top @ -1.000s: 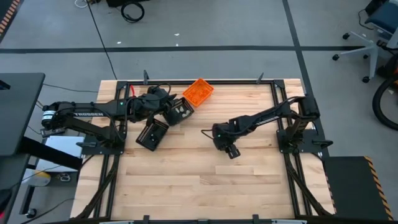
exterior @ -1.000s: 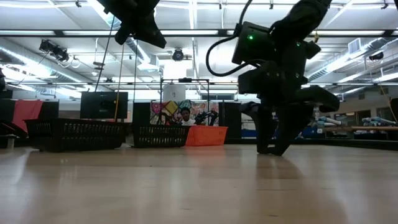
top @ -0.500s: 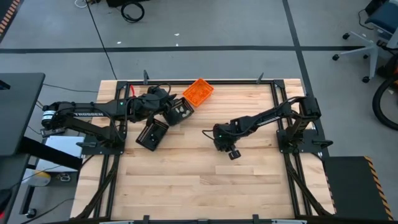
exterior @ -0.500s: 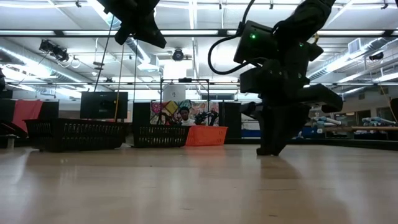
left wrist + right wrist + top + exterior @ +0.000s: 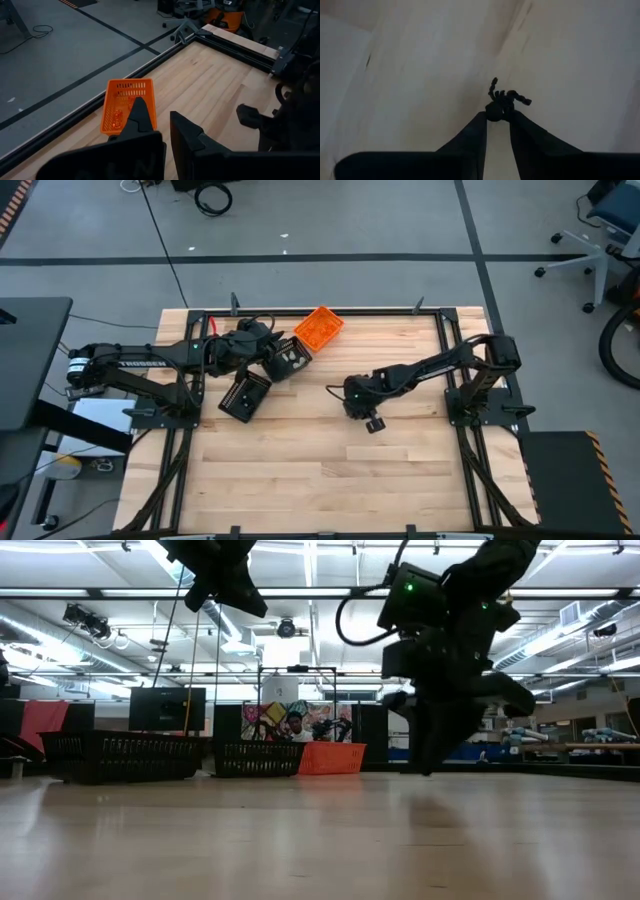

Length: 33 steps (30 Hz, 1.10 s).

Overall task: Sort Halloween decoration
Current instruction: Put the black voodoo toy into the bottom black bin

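Pinching one black trinket point(image 5: 502, 102): right end effector point(image 5: 496, 120).

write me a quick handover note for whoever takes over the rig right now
Right tool: shut on a small black trinket, spider-like, just above the bare middle of the table.
Left tool: shut, holding nothing visible, parked above the trays at the table's far left.
Trays: the orange tray at the far edge holds orange pieces; two black trays sit beside it, contents too small to tell.
Done: some orange pieces are in the orange tray, and the black trinket is picked.
Left: carry the trinket to a tray, probably a black one. No other loose pieces are visible on the table.
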Available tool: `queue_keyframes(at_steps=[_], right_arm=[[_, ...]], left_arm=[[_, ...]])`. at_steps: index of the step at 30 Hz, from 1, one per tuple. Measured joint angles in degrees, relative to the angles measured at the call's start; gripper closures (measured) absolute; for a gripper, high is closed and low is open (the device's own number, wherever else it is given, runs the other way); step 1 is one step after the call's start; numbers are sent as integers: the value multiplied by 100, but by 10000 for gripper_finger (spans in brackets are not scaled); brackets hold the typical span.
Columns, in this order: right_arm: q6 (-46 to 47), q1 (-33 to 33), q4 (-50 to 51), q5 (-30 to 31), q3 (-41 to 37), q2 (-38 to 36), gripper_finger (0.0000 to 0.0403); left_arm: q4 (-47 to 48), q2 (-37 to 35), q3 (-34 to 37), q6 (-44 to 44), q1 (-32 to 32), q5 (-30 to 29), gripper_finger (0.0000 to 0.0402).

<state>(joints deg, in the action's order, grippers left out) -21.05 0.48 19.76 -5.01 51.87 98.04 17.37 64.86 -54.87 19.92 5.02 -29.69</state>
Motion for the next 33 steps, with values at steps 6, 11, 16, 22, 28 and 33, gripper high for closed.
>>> queue_keyframes(at_steps=[6, 11, 16, 22, 28, 33], right_arm=[[6, 10, -15, -16, 10, -201, 317], [8, 6, -170, -26, 13, -421, 317], [2, 8, -541, -50, 19, -485, 316], [-3, 7, -1332, -58, 19, -485, 316], [-8, -86, -2527, -64, 35, -308, 316], [6, -181, -2975, -66, 205, 26, 316]], left_arm=[[0, 1, 1, 0, 0, 0, 402], [0, 2, 0, 0, 0, 0, 402], [-2, 2, 0, 0, 0, 0, 402], [0, 2, 0, 0, 0, 0, 402], [-5, 2, 2, 0, 2, 0, 402], [2, 2, 0, 0, 0, -1, 402]])
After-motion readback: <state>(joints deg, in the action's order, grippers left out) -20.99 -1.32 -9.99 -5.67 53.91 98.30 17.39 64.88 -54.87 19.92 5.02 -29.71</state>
